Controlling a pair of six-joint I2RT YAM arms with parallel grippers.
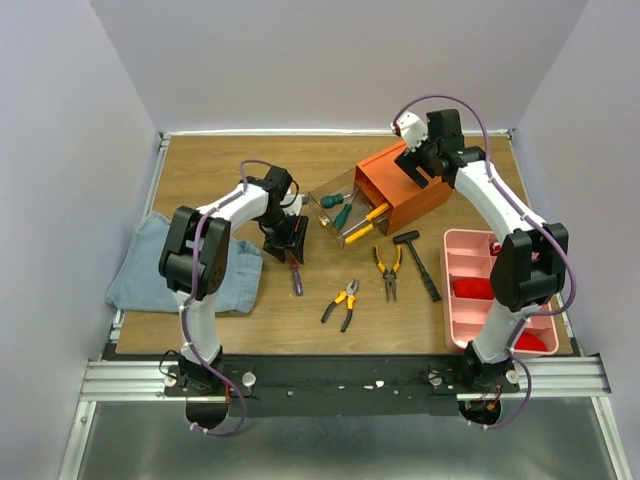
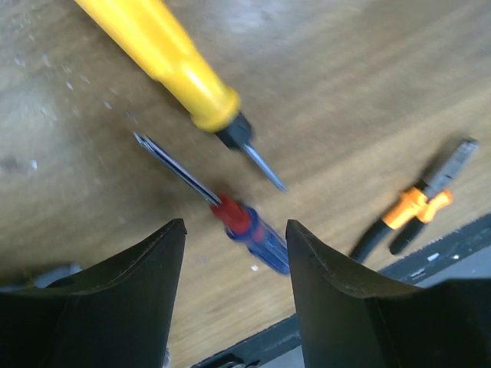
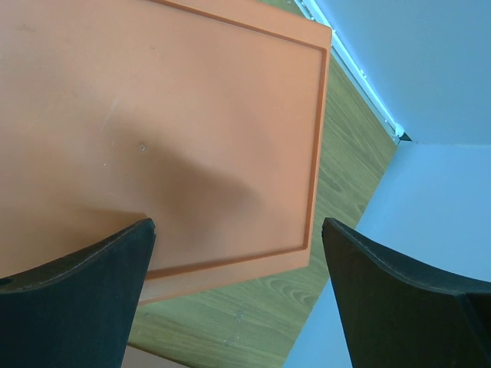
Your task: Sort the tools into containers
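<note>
Where the left gripper (image 2: pixel 235 224) hovers, the red-blue screwdriver (image 2: pixel 257 239) lies flat, near-to-far.

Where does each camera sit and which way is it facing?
Top external: fixed above and behind, looking down on the wooden table; left arm, right arm show.
Left wrist: on that wrist, looking down at the red-and-blue-handled screwdriver between its dark jaws.
Right wrist: on that wrist, looking down on the orange box-shaped cabinet; its dark jaws show.
Shared: top external and left wrist both show that screwdriver.

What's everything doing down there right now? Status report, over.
Left gripper open, over red-blue screwdriver. Right gripper open above orange cabinet. Hammer not yet sorted. Nothing blocking.
</note>
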